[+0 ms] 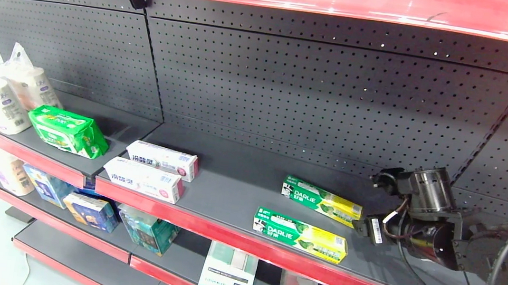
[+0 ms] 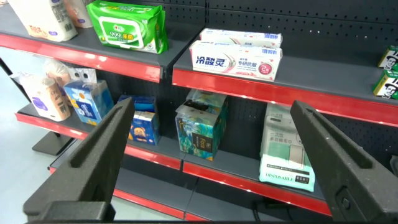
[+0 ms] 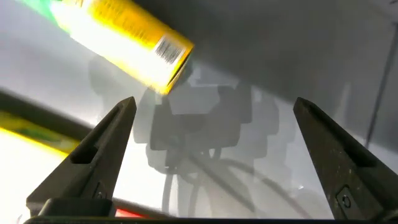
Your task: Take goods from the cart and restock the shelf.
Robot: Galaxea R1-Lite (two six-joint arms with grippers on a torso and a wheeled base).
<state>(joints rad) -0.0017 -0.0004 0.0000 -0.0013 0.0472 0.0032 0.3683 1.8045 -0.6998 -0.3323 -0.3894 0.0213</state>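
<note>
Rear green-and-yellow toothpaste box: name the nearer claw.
Right. The right claw hangs just off the yellow end of the toothpaste box, over its shelf. The left claw is out in front of the shelving, facing the lower shelf below the white toothpaste boxes.

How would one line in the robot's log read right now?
right tool: open, empty | beside green toothpaste boxes on shelf | left tool: open, empty

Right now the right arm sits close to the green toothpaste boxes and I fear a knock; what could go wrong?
1. The open, empty right gripper hangs by a box's yellow end; a sideways sweep could skew the rear green box.
2. The front green box lies at the shelf's red lip; a nudge may tip it off.
</note>
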